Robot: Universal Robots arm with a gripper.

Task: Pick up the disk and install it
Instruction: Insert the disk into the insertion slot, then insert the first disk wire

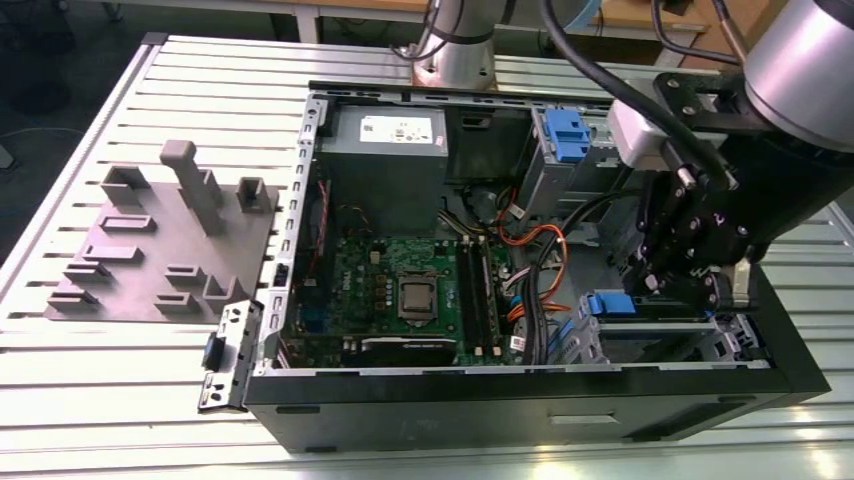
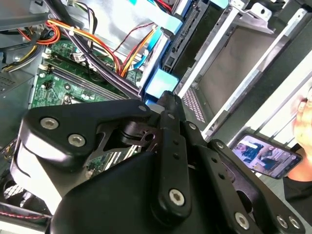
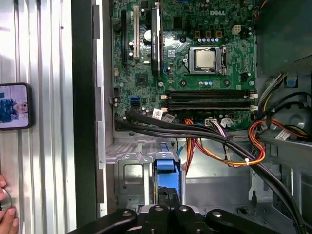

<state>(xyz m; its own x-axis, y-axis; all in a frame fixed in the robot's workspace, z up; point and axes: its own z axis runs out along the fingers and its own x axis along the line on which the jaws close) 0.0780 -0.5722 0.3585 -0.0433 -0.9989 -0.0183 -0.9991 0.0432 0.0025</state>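
Observation:
The disk sits edge-on in the drive cage [image 1: 667, 345] at the corner of the open computer case on the exterior view's right. Its blue carrier end [image 1: 610, 303] faces the motherboard, and most of its silver body is hidden inside the cage. In both wrist views the same blue end [image 2: 158, 84] [image 3: 165, 170] lies straight ahead of my fingertips. My gripper [image 1: 667, 290] [image 2: 165, 100] [image 3: 168, 200] hangs over the cage, its fingers pressed together with nothing between them. The tips touch or nearly touch the blue carrier.
Orange, black and blue cables [image 1: 527, 260] run beside the cage. The motherboard [image 1: 400, 290], a grey power supply box [image 1: 384, 135] and a blue latch [image 1: 566, 135] fill the case. A grey fixture plate [image 1: 160, 250] lies on the slatted table. A phone [image 2: 265, 156] and a person's hand [image 3: 5, 214] are nearby.

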